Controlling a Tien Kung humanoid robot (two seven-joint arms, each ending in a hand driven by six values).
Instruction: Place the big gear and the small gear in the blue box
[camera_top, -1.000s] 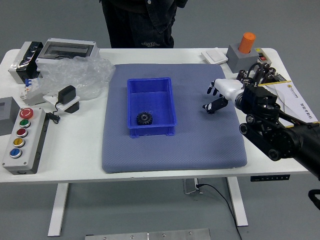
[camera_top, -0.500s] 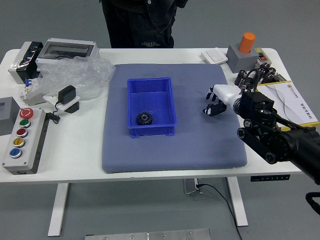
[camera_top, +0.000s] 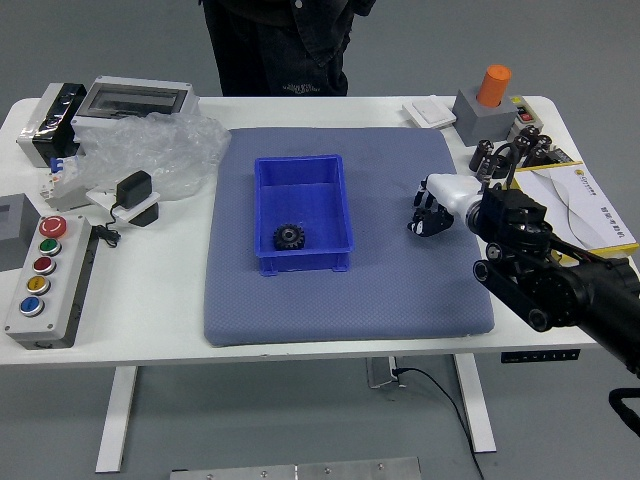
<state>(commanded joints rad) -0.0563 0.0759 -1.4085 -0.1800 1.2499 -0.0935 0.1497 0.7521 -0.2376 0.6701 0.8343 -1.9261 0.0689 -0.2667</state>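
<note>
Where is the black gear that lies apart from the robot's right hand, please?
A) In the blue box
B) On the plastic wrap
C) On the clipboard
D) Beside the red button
A: the black gear sits inside the blue box, near its lower left corner.

The box (camera_top: 301, 263) is deep blue, the gear (camera_top: 289, 237) black, the mat (camera_top: 350, 310) slate blue-grey, the table (camera_top: 150, 310) white. The right hand (camera_top: 452, 193) mixes white and black. Red, green, yellow and blue buttons (camera_top: 38, 284) dot a pale grey panel (camera_top: 66, 285); the cylinder (camera_top: 494, 84) is orange.
</note>
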